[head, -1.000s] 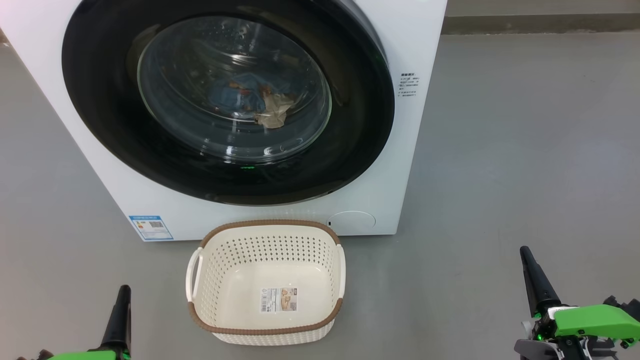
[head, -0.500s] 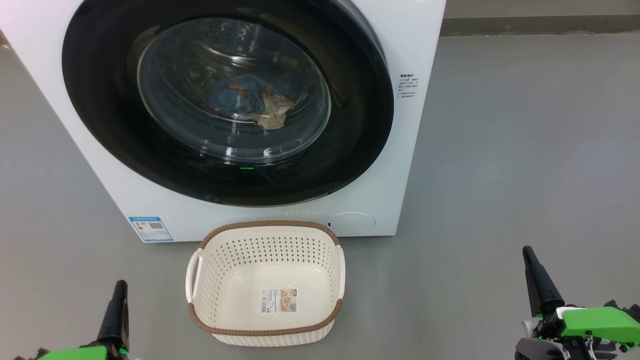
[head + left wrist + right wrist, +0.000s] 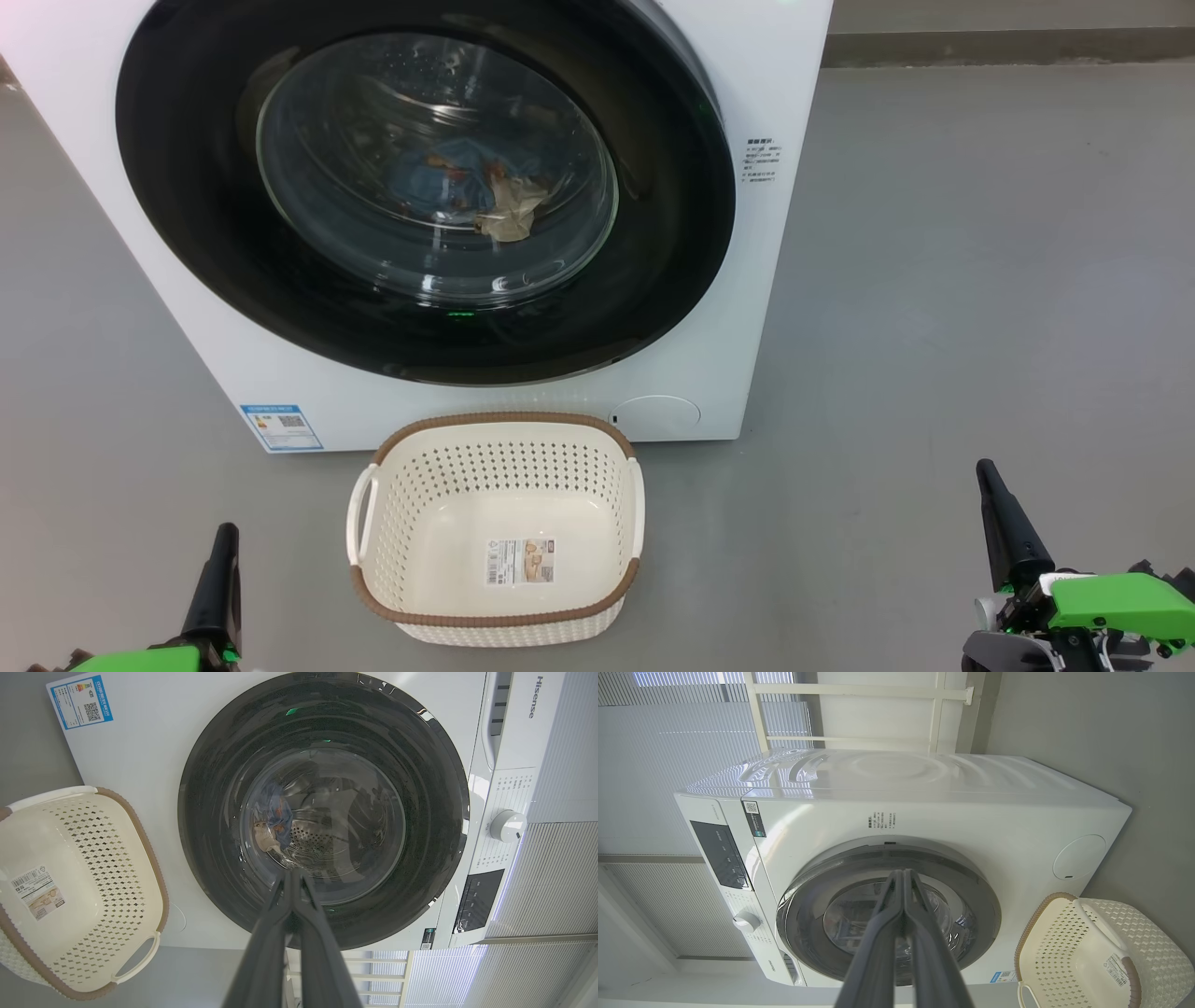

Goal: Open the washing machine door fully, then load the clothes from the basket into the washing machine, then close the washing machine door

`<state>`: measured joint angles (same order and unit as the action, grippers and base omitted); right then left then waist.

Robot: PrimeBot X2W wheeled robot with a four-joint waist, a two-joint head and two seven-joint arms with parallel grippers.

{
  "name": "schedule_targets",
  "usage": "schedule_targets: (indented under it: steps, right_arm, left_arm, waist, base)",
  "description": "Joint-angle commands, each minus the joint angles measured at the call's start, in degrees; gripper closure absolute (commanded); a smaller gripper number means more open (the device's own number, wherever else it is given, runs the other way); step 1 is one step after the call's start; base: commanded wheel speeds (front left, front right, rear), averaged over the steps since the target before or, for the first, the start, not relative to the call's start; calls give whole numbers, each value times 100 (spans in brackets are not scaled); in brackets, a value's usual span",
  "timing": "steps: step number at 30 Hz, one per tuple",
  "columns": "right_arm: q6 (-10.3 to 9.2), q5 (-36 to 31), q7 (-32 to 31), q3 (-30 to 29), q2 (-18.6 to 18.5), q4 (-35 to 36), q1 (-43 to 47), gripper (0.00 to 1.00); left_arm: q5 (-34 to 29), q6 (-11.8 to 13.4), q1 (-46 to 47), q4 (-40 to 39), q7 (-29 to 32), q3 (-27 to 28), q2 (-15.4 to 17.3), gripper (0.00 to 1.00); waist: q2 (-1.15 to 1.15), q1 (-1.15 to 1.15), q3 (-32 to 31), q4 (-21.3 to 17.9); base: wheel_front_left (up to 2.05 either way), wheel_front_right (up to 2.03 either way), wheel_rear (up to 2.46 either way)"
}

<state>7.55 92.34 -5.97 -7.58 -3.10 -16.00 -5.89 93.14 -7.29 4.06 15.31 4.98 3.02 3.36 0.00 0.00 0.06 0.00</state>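
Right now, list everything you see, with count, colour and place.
washing machine: one, white, ahead on the floor.
washing machine door: one, black rim, clear glass, closed.
clothes: one bundle, blue and cream, behind the door's glass.
basket: one, cream with brown rim, on the floor before the machine.
blue sticker: one, machine's lower left.
left gripper: one, dark, shut, lower left.
right gripper: one, dark, shut, lower right.

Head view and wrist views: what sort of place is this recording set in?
Probably a laundry corner indoors, maybe a test room: a white front-loading washing machine stands on a plain grey floor, a cream basket sits in front of it, and slatted window blinds show behind it.
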Motion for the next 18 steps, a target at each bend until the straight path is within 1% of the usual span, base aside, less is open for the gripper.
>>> schedule_targets:
  steps: [1, 18]
  right_arm:
    - [-6, 5, -30, 131, -2, 173, -58, 100]
    - [-6, 0, -34, 126, 2, 173, -58, 100]
  left_arm:
    - [33, -20, 232, -104, 27, 196, 68, 100]
    - [18, -20, 233, -104, 41, 214, 55, 100]
  waist:
    - [0, 0, 0, 0]
    - [0, 0, 0, 0]
  base:
    - [0, 0, 0]
    - [0, 0, 0]
